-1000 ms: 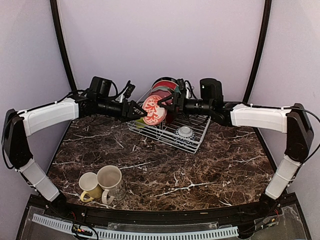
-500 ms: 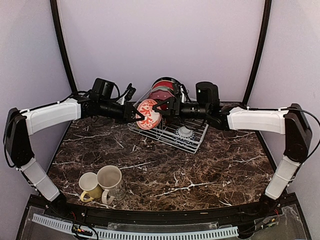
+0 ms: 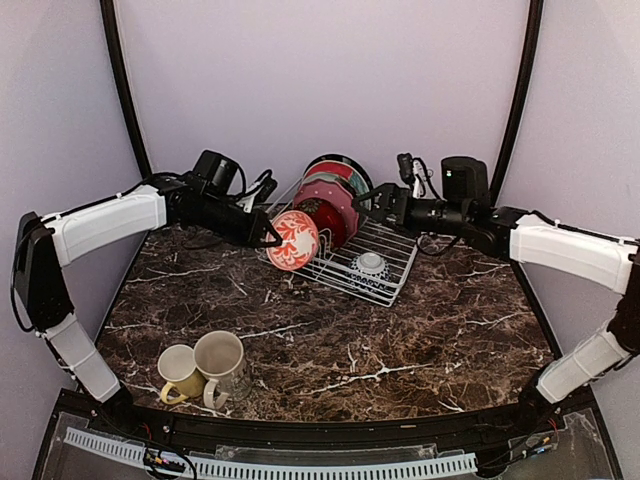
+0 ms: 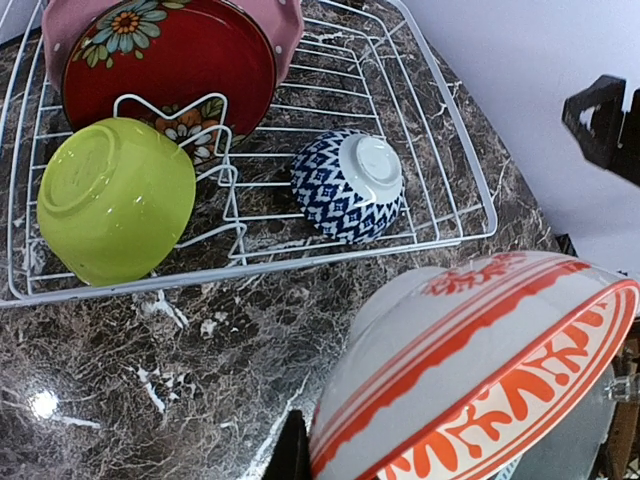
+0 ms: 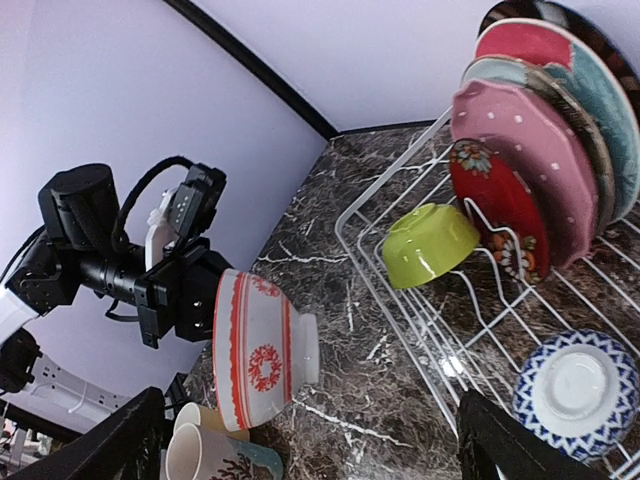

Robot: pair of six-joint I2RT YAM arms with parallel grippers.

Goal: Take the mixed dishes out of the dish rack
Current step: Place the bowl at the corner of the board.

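The red-and-white bowl [image 3: 293,240] hangs tipped on its side just outside the left edge of the dish rack [image 3: 398,262], over the marble table [image 3: 400,350], clamped in the left gripper [image 3: 268,232]. Inside the rack a lime bowl [image 4: 115,200] leans on the prongs, a blue-and-white bowl [image 4: 350,187] lies bottom up (foot ring showing), and the red plate [image 4: 170,60] and pink plate [image 5: 520,150] stand on edge at the back. The right gripper [image 3: 378,203] hovers over the rack's far side with fingers spread wide, while the yellow mug [image 3: 178,372] and beige mug [image 3: 222,362] stand touching near the table's front left.
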